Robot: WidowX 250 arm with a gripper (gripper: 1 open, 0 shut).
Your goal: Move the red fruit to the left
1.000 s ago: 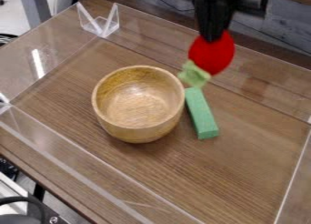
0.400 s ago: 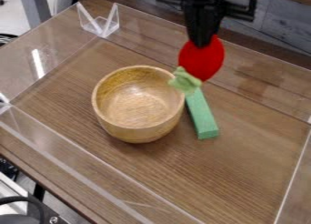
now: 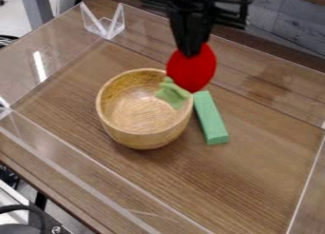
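Observation:
The red fruit [image 3: 193,68], a small bright red strawberry with a light green leafy cap hanging at its lower left, is held in the air by my gripper [image 3: 192,48], which comes down from above and is shut on its top. The fruit hangs over the right rim of the wooden bowl [image 3: 143,108]. My fingertips are hidden where they meet the fruit.
A green rectangular block [image 3: 211,119] lies on the wooden table just right of the bowl. Clear plastic walls [image 3: 51,62] fence the work area, with a small clear stand [image 3: 102,22] at the back left.
My gripper has carried the red fruit to the left and slightly down, from above the green block to above the bowl's right rim.

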